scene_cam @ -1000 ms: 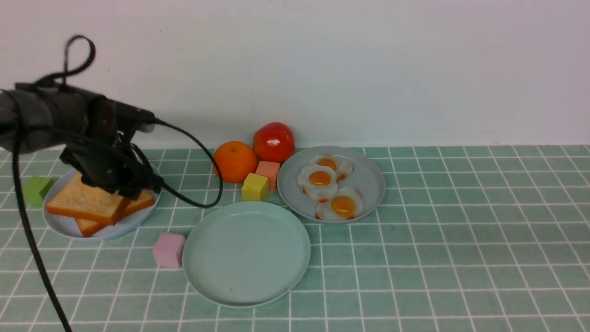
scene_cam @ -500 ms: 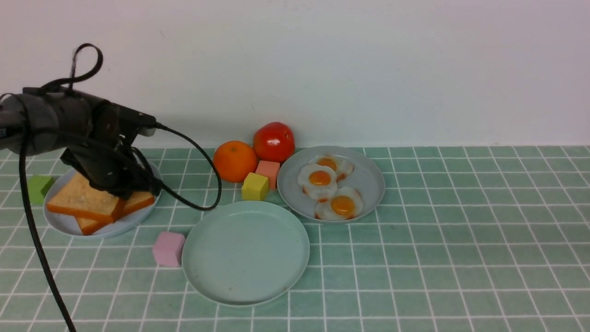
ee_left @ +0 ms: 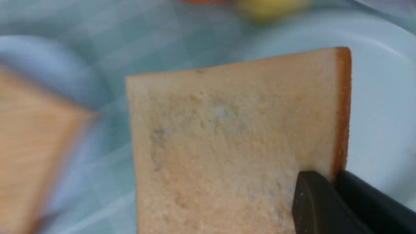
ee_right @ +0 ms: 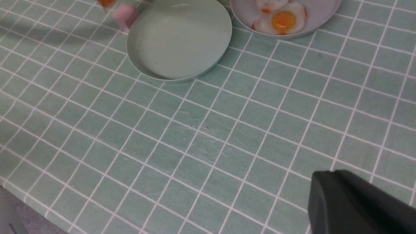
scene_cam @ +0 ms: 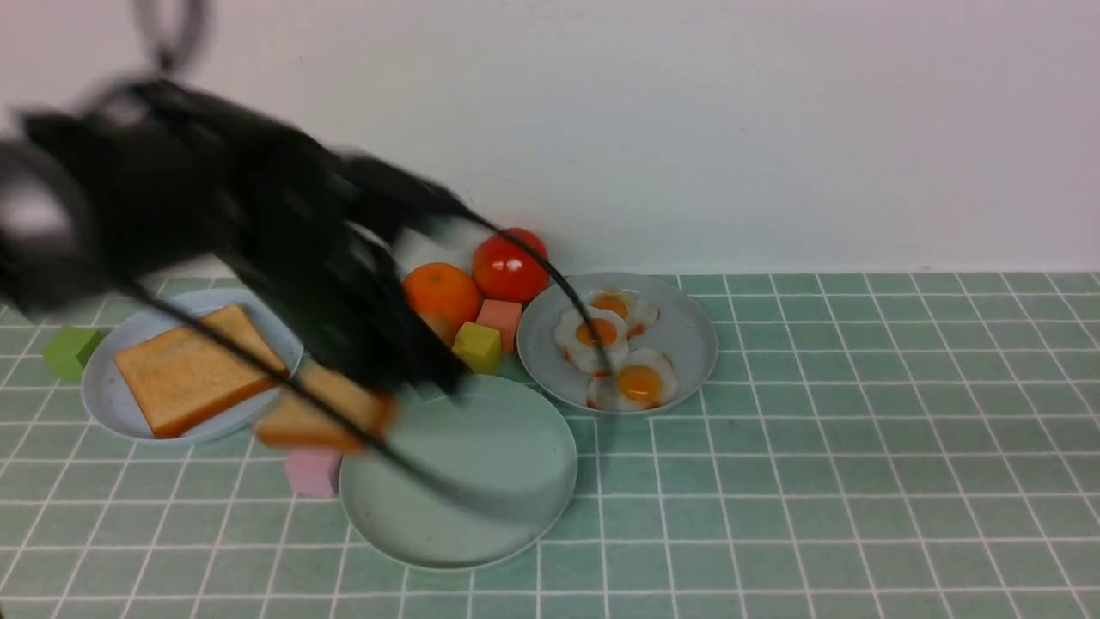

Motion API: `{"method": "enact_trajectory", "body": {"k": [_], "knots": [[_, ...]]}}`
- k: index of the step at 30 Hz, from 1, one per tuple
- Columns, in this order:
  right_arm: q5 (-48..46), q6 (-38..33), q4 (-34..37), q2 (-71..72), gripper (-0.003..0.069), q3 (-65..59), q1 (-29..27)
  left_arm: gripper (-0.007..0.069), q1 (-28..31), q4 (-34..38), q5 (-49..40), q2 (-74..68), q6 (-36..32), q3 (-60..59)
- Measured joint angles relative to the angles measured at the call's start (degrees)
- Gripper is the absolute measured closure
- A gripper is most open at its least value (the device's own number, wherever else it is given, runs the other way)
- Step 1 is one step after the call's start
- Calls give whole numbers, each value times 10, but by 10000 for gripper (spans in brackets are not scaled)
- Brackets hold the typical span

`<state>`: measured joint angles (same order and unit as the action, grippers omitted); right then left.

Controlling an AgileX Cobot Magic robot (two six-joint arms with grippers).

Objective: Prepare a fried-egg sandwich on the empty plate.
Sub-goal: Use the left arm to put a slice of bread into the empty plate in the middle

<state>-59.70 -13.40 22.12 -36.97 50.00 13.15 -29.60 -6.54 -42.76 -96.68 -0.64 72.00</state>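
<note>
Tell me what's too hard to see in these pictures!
- Front view: the left jaws, blurred by motion.
- Front view: part of the pale blue plate, hidden by the toast on it.
- Left wrist view: the near end of the held toast, cut off by the picture's edge.
- Right wrist view: the grey plate's far side, cut off by the edge.

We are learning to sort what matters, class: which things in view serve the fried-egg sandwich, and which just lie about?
For the job:
- toast in the left gripper
- toast on the blue plate
- fried eggs
- green plate

Just lying about:
- orange
- tomato
- pink, yellow, green and salmon blocks
</note>
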Motion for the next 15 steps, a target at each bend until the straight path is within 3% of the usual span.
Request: {"method": "enact_trajectory", "body": {"k": [5, 11, 15], "knots": [[-3, 0, 1, 0, 627, 0, 0, 597, -81, -70, 35, -34, 36, -17], [-24, 0, 5, 0, 626, 0, 0, 597, -92, -139, 87, -80, 77, -17], [-35, 1, 6, 0, 616, 0, 0, 568, -92, -147, 101, -95, 80, -18]]}}
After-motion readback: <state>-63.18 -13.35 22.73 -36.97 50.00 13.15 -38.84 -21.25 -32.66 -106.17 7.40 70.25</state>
